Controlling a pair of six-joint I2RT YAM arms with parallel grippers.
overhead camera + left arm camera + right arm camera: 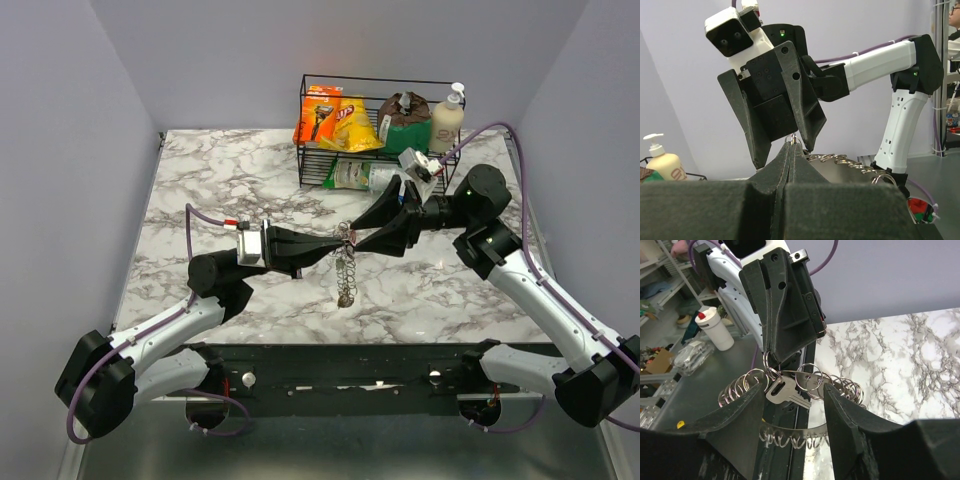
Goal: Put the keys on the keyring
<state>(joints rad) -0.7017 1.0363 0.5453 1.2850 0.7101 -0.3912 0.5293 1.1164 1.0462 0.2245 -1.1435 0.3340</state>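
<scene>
My left gripper [338, 243] is shut on a thin silver ring of the keyring [346, 268], whose chain of linked rings dangles toward the table. In the left wrist view its tips [791, 144] pinch that ring, with the chain [855, 161] trailing to the right. My right gripper [368, 236] is open, facing the left one tip to tip. In the right wrist view one silver key [784, 391] hangs on the pinched ring between my open right fingers [840, 402], which are not closed on it. The other keys are out of view.
A black wire basket [308, 150] stands at the back of the marble table. It holds a razor pack [320, 113], a yellow snack bag [353, 126] and a pump bottle [446, 120]. The table's front rail runs along the front edge of the marble.
</scene>
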